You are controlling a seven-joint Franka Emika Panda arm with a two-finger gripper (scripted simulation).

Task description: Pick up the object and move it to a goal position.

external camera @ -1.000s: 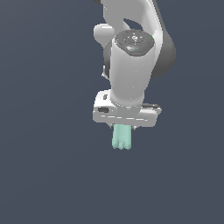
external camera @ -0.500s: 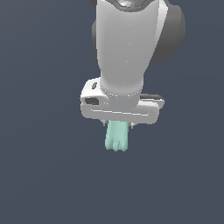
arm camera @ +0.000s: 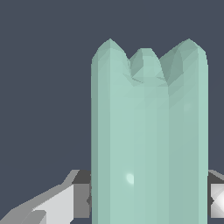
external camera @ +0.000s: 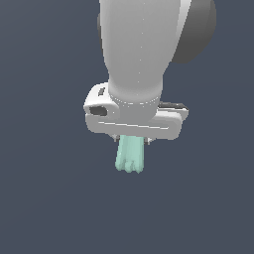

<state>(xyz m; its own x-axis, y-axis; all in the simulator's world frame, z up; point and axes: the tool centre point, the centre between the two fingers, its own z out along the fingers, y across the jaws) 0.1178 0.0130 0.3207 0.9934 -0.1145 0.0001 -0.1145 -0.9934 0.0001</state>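
Observation:
The object (external camera: 130, 155) is a pale mint-green ridged block with a lobed end. It hangs down out of my white gripper (external camera: 133, 141) in the exterior view, held in the air. The gripper is shut on its upper part, and the hand hides most of the fingers. In the wrist view the object (arm camera: 148, 135) fills the middle, lobed end pointing away from the camera, with a finger (arm camera: 65, 203) on either side of its base.
Only a plain dark blue-grey background shows around the arm (external camera: 144, 49) in both views. No table, goal mark or other thing is in view.
The arm and gripper have grown larger in the exterior view, coming closer to the camera with the object still held. The object hangs the same way.

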